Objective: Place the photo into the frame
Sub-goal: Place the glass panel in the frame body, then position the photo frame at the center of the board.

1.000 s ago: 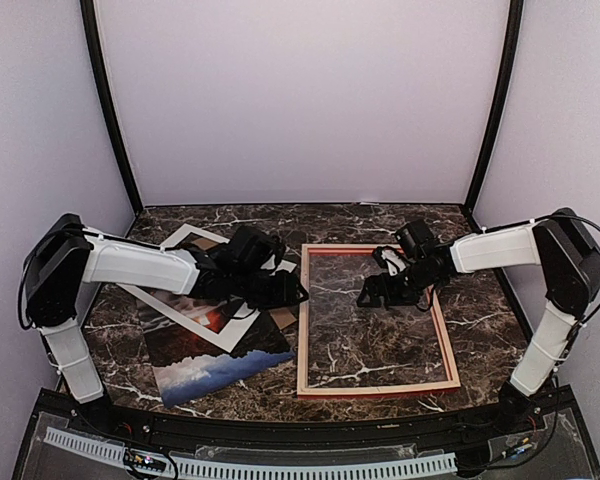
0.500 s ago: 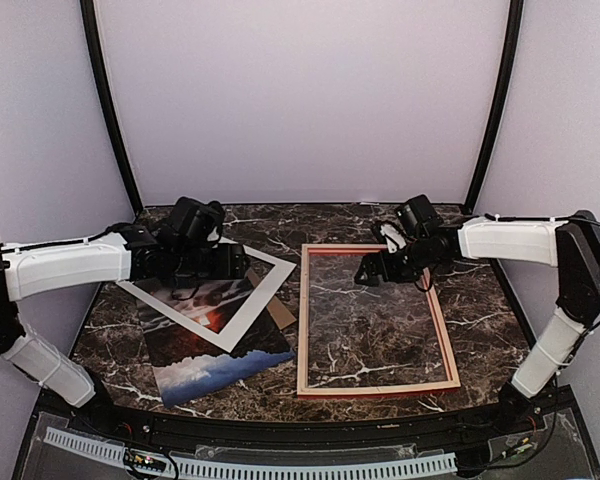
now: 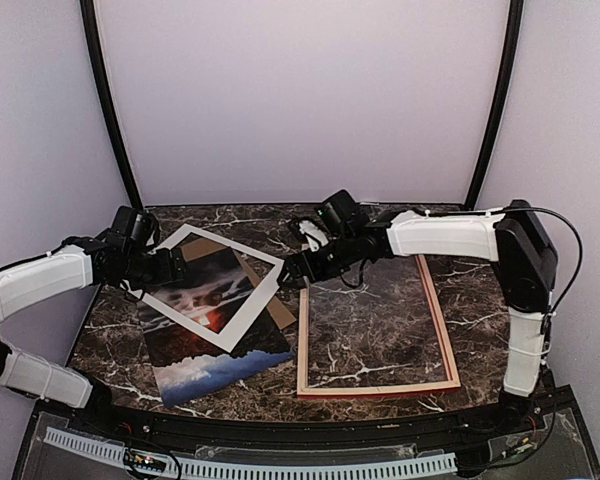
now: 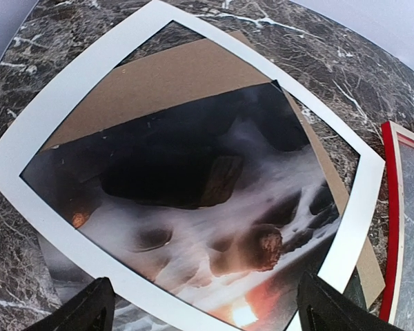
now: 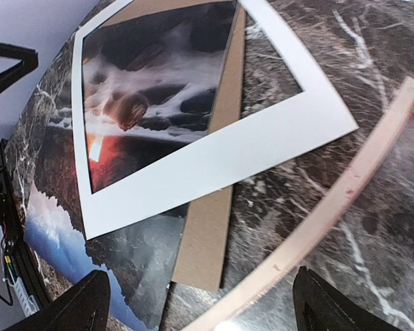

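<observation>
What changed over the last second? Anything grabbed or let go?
Left gripper pulled back left, from over the mat's right side to its left corner. Its jaws are now wide and empty; whether it released anything can't be told. Right gripper swung left from over the frame to the mat's right corner, open and empty. Mat, photo, backing board and frame stayed roughly put.

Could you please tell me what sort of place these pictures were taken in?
Probably a robotics lab booth, not a home: plain pale lilac walls enclose a dark marble-patterned tabletop, with two white-and-black robot arms bolted at its near edge.
</observation>
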